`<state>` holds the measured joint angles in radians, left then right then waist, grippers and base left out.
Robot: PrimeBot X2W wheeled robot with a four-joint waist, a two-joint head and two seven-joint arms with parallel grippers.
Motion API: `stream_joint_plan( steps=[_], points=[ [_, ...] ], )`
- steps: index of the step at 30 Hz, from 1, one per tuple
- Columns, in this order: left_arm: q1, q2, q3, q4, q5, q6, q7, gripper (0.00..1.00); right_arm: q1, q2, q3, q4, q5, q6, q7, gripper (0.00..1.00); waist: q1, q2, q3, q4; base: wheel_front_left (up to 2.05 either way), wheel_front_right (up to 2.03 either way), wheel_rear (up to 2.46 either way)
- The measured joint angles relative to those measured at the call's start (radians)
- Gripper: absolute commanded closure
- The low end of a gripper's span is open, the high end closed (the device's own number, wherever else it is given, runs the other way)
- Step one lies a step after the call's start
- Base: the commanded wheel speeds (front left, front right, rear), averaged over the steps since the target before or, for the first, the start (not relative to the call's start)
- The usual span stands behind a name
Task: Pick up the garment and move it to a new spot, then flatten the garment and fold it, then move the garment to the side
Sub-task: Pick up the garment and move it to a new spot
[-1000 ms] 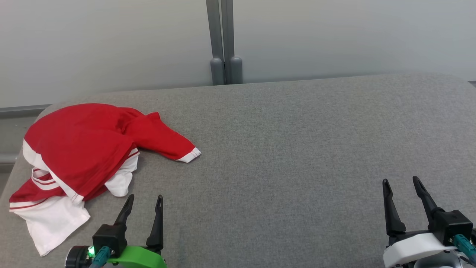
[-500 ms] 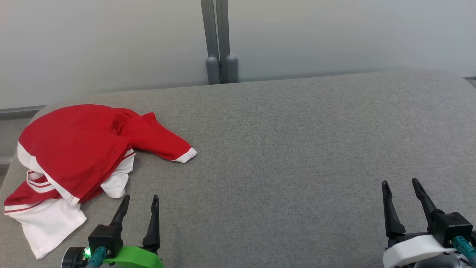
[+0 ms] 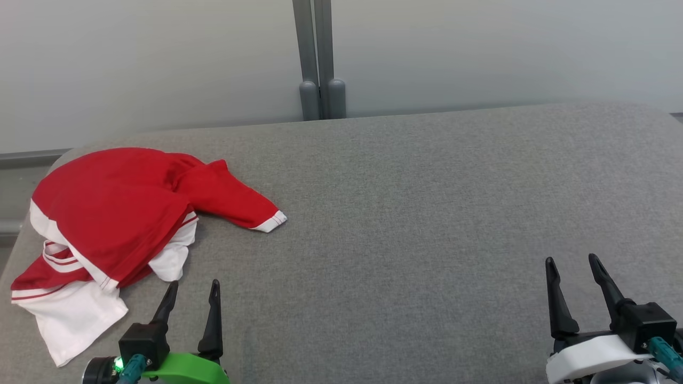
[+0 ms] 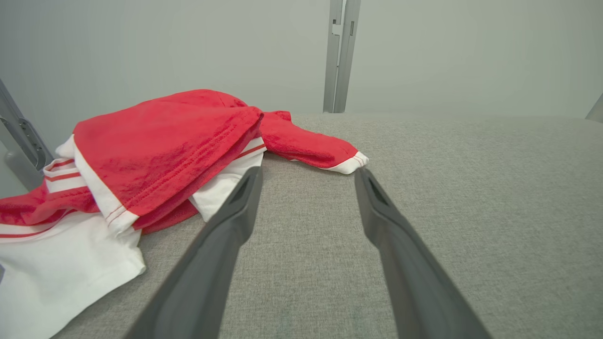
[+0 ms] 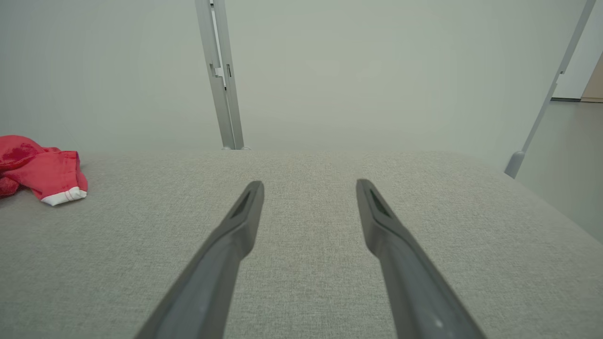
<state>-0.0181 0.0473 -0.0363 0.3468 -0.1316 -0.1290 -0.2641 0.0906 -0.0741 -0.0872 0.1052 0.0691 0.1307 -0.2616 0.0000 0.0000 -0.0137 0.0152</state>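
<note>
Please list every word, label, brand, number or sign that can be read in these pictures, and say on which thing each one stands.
No text can be read anywhere.
The crumpled red and white garment shows only plain stripes: no print, no visible tag.
The grey fabric-covered surface and the grey metal post are unmarked.
The left gripper and right gripper carry no visible lettering.

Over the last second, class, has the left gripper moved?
Yes. Against the garment, which kept its place by the grey post, the left gripper has shifted slightly to the robot's left.
</note>
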Motion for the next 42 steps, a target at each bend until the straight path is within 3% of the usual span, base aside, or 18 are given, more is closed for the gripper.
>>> stream_joint_plan(
  steps=[6,17,26,30,34,38,42],
  points=[
    [0.001,-0.001,0.013,-0.003,-0.018,0.007,0.0,0.0,-0.003,0.006,0.031,-0.011,0.007,0.0,0.0,0.0,0.0,0.0,0.004,0.051,0.0,0.0,0.0],
    [-0.016,0.001,0.123,-0.017,-0.029,0.01,0.0,0.0,-0.06,0.004,0.137,0.001,0.01,0.0,0.0,0.0,0.0,0.0,0.005,0.234,0.0,0.0,0.0],
    [-0.156,0.002,0.099,0.062,-0.08,0.002,0.0,0.0,-0.114,-0.033,0.16,-0.025,0.025,0.0,-0.001,0.0,0.0,0.0,0.07,0.282,0.0,0.0,0.0],
    [-0.313,0.007,0.07,0.148,-0.167,0.001,0.073,0.0,-0.179,-0.062,0.173,-0.063,0.029,0.0,-0.001,0.0,0.0,0.0,0.131,0.285,0.0,0.0,0.0],
    [-0.497,0.049,0.028,0.227,-0.23,0.0,0.197,0.0,-0.258,-0.098,0.211,-0.089,0.037,0.0,-0.001,0.0,0.0,0.0,0.213,0.279,0.0,0.0,0.0],
    [-0.655,0.07,0.052,0.337,-0.276,0.005,0.322,0.0,-0.324,-0.111,0.235,-0.106,0.044,0.0,-0.001,0.0,0.0001,0.0,0.308,0.262,0.0,0.0,0.0],
    [-0.763,0.101,0.069,0.447,-0.292,0.037,0.38,0.0,-0.365,-0.115,0.264,-0.11,0.052,0.0,-0.001,0.0,0.0001,0.0,0.393,0.239,0.0,0.0,0.0]
  ],
)
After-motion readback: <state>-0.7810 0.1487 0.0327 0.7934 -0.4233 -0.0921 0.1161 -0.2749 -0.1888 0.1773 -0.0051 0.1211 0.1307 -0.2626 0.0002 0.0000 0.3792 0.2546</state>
